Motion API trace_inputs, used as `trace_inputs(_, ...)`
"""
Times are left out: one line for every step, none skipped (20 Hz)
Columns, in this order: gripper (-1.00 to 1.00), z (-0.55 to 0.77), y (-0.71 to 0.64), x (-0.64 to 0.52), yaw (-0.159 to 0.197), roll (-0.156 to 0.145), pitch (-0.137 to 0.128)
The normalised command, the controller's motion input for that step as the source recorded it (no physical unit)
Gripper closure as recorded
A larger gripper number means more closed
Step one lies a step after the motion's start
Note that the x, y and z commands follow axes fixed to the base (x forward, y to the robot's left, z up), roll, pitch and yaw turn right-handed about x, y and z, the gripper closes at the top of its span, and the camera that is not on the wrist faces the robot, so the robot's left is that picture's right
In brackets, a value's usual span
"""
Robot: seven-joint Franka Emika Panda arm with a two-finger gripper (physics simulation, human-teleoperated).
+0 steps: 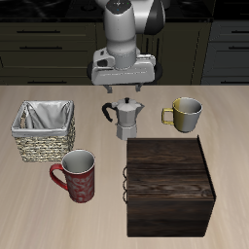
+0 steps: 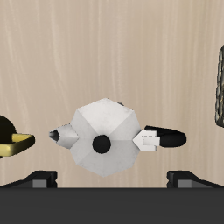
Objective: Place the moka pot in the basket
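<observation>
nothing is done yet: the moka pot (image 1: 124, 120) stands on the table, well apart from the basket (image 1: 44, 131). the gripper (image 1: 123, 86) hovers above it, jaws apart, holding nothing; grasp, carry and placing remain.

Your tool (image 1: 123, 86) hangs above the moka pot (image 1: 124, 119) with clear air between, yellowish mug (image 1: 184, 114) near one side, dark wooden box (image 1: 168, 183) close in front, bare surface (image 1: 92, 122) toward the basket (image 1: 44, 130), red mug (image 1: 77, 176) nearer the front edge
</observation>
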Motion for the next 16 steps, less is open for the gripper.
trace_inputs(-1.00,-0.15,-0.04,0.01,0.003,-0.020,-0.008)
trace_inputs(-1.00,-0.20,0.00,0.01,0.007,-0.017,-0.008)
trace_inputs(-1.00,0.00,0.00,0.00,0.000,0.000,0.000)
trace_inputs(-1.00,-0.47,0.13,-0.04,0.013,0.051,0.057)
trace_inputs(-1.00,0.00,0.03,0.08,0.000,0.000,0.000)
trace_inputs(-1.00,-0.36,0.07,-0.13,-0.023,0.028,0.050)
trace_inputs(-1.00,-0.05,0.00,-0.01,-0.001,-0.007,0.003)
trace_inputs(-1.00,0.00,0.02,0.04,0.000,0.000,0.000)
trace_inputs(-1.00,-0.11,0.00,-0.08,0.020,-0.010,-0.009)
trace_inputs(-1.00,-0.39,-0.06,-0.06,-0.025,0.007,0.054)
trace_inputs(-1.00,-0.27,0.05,-0.04,-0.016,0.068,0.042)
trace_inputs(-1.00,-0.12,0.02,0.03,-0.014,0.026,0.026)
trace_inputs(-1.00,-0.28,0.00,-0.02,0.013,-0.042,0.045)
trace_inputs(-1.00,-0.25,0.08,0.05,0.048,0.010,0.027)
trace_inputs(-1.00,-0.31,0.04,0.07,0.033,0.002,0.063)
trace_inputs(-1.00,-0.27,0.09,0.01,0.027,0.017,0.049)
